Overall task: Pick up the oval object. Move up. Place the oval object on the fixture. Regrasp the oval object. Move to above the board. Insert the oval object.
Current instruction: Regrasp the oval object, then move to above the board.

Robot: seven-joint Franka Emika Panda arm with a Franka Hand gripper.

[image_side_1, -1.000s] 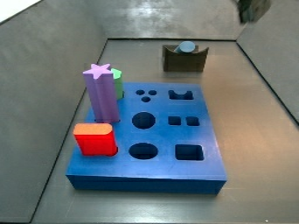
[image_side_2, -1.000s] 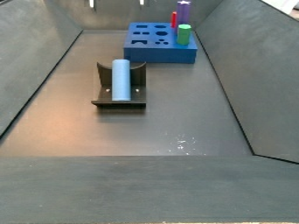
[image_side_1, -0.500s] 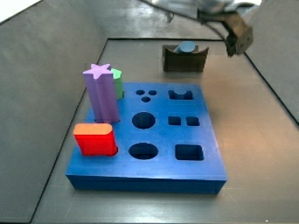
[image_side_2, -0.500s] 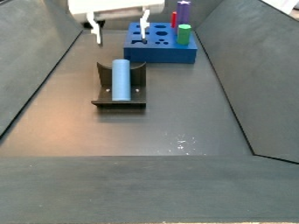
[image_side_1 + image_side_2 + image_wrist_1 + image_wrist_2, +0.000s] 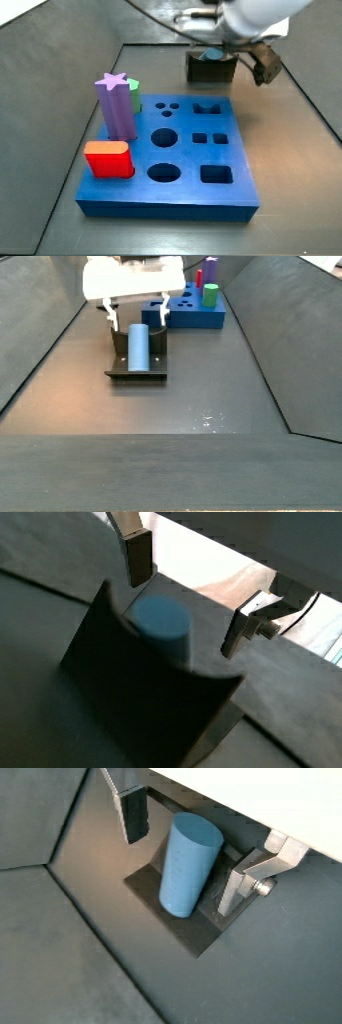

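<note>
While the oval object lies lengthwise in the fixture, left of the board, the gripper hovers over its far end, fingers spread wide and empty. Smooth, rigid and probably light, it may slip; grasp across its rounded flanks near that far end.

- I work in a lab test cell, a bare grey trough with sloping walls closing in my table on both sides.
- My gripper hangs over the fixture, a piece of rig hardware cradling the oval object.
- The blue board, cut with round, square and notched holes, reads as a benchmark jig.
- A purple star-topped peg, a red block and a green peg stand in it like test pieces.
</note>
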